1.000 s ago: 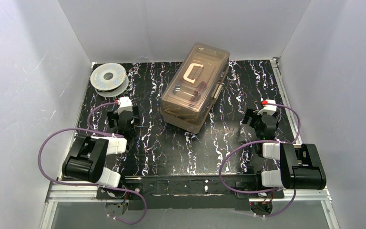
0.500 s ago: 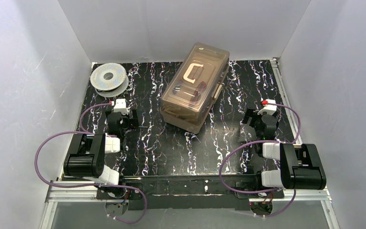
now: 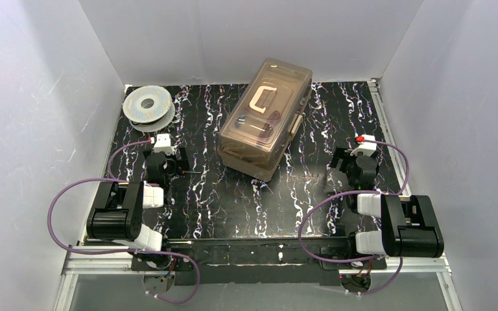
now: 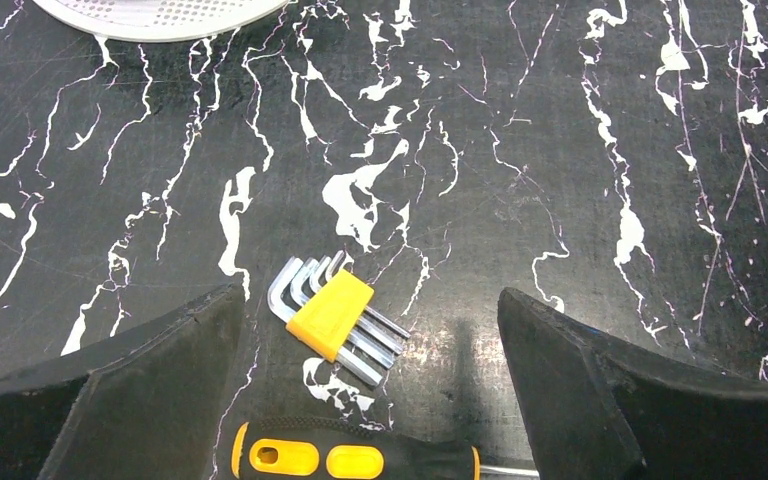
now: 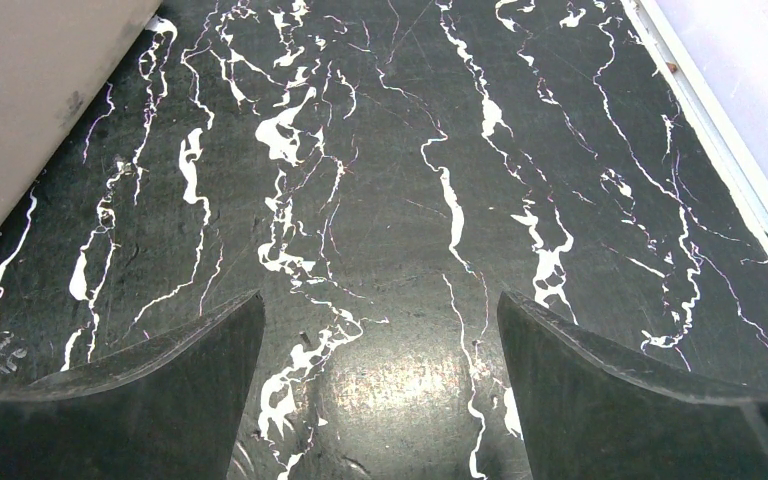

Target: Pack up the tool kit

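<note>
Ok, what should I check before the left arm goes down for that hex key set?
1. Left gripper open and empty: ok.
2. Hex key set in a yellow holder lying flat between the gripper's fingers in the left wrist view: ok.
3. Black and yellow screwdriver out of the closing path: cannot tell. It lies close beside the keys, not touching them.
4. Tan plastic toolbox ready to receive tools: not ok. Its translucent brown lid is shut.
5. Right gripper open, holding nothing, free to help with the lid: ok.
</note>
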{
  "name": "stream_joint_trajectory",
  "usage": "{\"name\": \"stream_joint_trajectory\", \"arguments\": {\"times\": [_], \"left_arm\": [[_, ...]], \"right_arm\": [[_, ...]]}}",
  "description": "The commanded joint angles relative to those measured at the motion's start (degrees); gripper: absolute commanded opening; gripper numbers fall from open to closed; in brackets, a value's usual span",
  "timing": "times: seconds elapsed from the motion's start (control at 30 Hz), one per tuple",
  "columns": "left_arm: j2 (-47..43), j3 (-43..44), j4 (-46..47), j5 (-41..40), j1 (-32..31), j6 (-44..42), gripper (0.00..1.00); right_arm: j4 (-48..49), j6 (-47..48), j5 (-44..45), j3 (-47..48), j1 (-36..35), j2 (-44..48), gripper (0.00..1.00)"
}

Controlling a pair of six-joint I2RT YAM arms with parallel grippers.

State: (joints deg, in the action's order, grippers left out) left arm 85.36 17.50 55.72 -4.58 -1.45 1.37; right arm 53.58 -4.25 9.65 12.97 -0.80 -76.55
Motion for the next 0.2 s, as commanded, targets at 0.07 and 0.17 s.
{"name": "stream_joint_trajectory", "arguments": {"times": [0.07,0.17], "left_arm": [[-0.4,-0.1,0.8,0.5,0.1,0.3,0.98],[-0.5,-0.2,1.2,0.4,0.2,0.2,0.98]], "right_arm": [[2.9,0.1,-0.2,1.8,0.2,0.6,0.94],[2.9,0.1,-0.2,1.7,0.2,0.6,0.94]]}}
